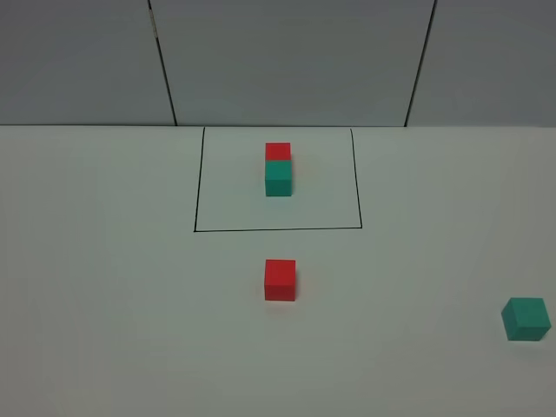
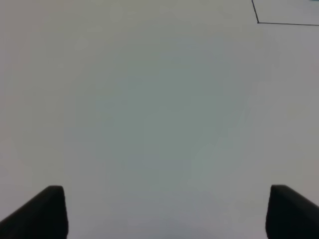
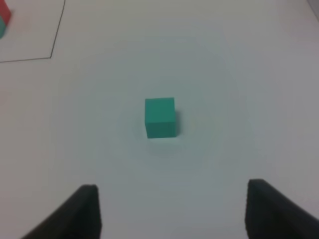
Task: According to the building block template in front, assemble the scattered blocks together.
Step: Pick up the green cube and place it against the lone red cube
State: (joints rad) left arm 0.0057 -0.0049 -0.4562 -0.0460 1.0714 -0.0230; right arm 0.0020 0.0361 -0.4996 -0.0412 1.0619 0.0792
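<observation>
The template sits inside a thin black drawn rectangle (image 1: 278, 179) at the back of the white table: a red cube (image 1: 278, 151) touching a teal cube (image 1: 278, 178) in front of it. A loose red cube (image 1: 280, 280) lies in front of the rectangle. A loose teal cube (image 1: 526, 319) lies at the far right; the right wrist view shows it (image 3: 160, 117) ahead of my open, empty right gripper (image 3: 172, 206), apart from it. My left gripper (image 2: 162, 211) is open and empty over bare table. Neither gripper shows in the exterior high view.
A grey panelled wall (image 1: 287, 61) stands behind the white table (image 1: 104, 287). A corner of the black rectangle shows in the left wrist view (image 2: 259, 22) and in the right wrist view (image 3: 52, 57).
</observation>
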